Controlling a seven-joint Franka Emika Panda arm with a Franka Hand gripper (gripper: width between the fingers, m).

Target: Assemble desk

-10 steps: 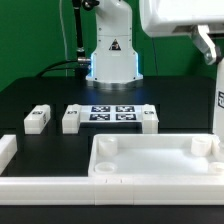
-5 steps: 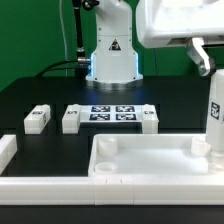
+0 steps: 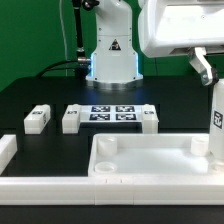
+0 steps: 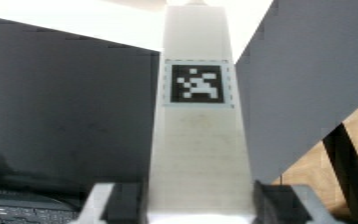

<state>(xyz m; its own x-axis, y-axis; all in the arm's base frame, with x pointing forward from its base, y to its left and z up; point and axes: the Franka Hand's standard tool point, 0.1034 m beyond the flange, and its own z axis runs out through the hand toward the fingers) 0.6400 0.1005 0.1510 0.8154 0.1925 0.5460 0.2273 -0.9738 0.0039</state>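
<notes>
The white tabletop [image 3: 150, 160] lies upside down at the front, its raised rim and corner sockets showing. My gripper [image 3: 212, 78] is at the exterior view's right, shut on a long white leg [image 3: 216, 125] with a black-and-white tag. The leg stands upright with its lower end at the tabletop's near right corner socket [image 3: 207, 148]. In the wrist view the leg [image 4: 201, 120] fills the middle, clamped between both fingers [image 4: 123, 205]. Three small white tagged legs lie on the black table: one [image 3: 37, 119], a second [image 3: 71, 119] and a third [image 3: 149, 119].
The marker board [image 3: 111, 112] lies flat in front of the robot base [image 3: 111, 60]. Long white border bars [image 3: 40, 185] run along the front and left, with a bar end [image 3: 6, 150] at the exterior view's left edge.
The gripper has lowered the held leg; its lower end has come down to the tabletop's near right corner. The other parts have not moved.
</notes>
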